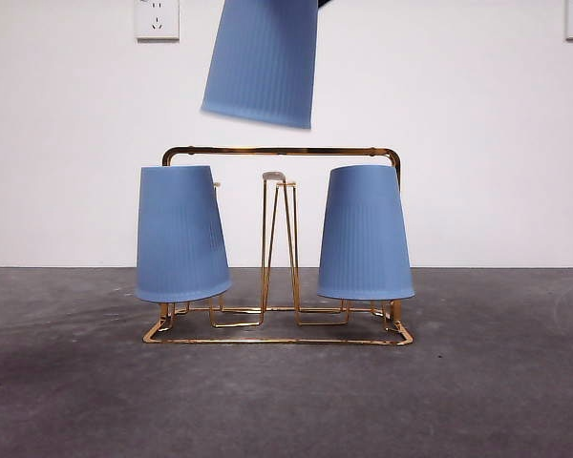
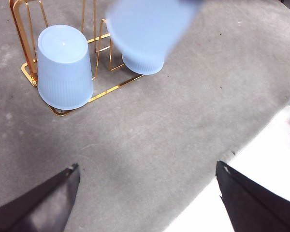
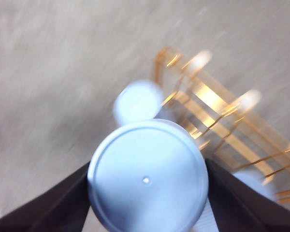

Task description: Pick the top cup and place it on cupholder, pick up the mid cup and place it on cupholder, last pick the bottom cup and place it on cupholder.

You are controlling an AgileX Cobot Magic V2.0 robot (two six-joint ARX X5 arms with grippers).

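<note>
Three blue ribbed cups: two sit inverted on the cupholder (image 1: 279,153); the third cup (image 1: 262,59) we hold between the right fingers (image 3: 148,181), closed on its sides above the rack. Light, rigid, slippery. Left fingers (image 2: 147,193) are spread, empty.

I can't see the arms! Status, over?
Right gripper shut on third cup, above cupholder. Left gripper open, waiting. Middle prong free.
</note>
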